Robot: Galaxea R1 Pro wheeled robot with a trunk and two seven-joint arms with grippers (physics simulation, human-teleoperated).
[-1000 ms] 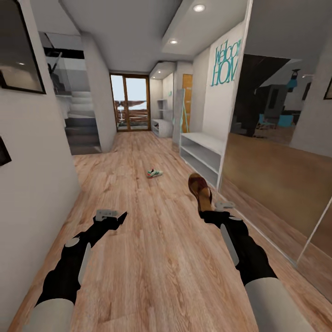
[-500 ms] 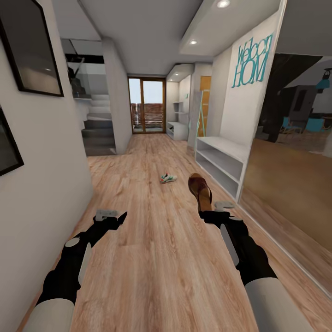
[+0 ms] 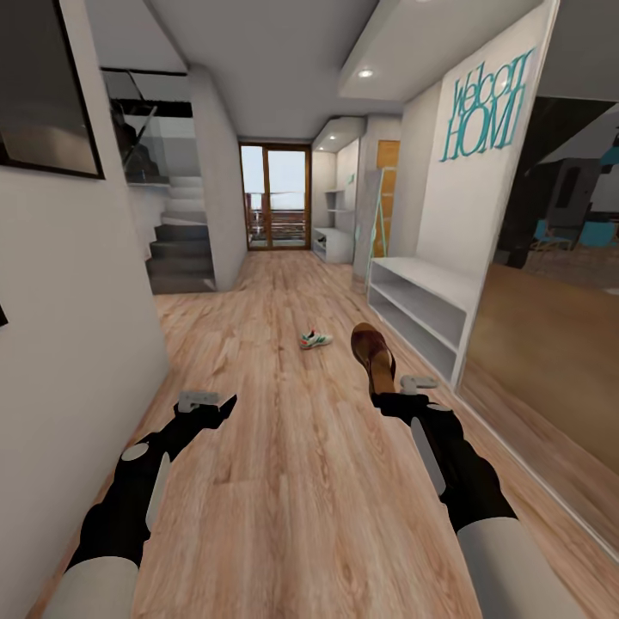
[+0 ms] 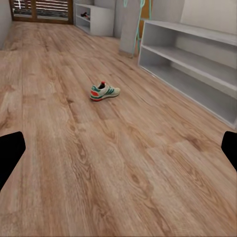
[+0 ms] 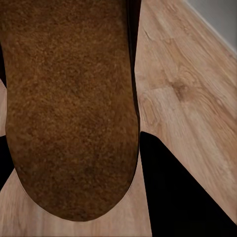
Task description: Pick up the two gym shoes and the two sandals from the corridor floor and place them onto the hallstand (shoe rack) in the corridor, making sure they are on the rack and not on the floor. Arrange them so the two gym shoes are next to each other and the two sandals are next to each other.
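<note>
My right gripper (image 3: 389, 394) is shut on a brown sandal (image 3: 372, 349), which sticks up and forward from it above the corridor floor (image 3: 284, 481); in the right wrist view its brown sole (image 5: 69, 103) blocks most of the picture. One gym shoe (image 3: 315, 340) (image 4: 104, 91), white with green stripes and a red heel, lies on the floor ahead of me. The pale grey hallstand (image 3: 423, 309) (image 4: 197, 64) stands along the right wall, its two long shelves bare. My left gripper (image 3: 206, 401) hovers open over the floor at the left, its fingertips (image 4: 11, 153) wide apart.
A white wall (image 3: 77, 327) runs close along my left. A mirrored panel (image 3: 550, 327) continues past the hallstand on the right. Stairs (image 3: 176, 249) rise at the far left, and a glass door (image 3: 275, 198) closes the corridor's end beside another white unit (image 3: 334, 242).
The whole view has shifted as the camera turned and moved forward; the hallstand and gym shoe now sit further right in view. Both arms hold the same pose, sandal still gripped.
</note>
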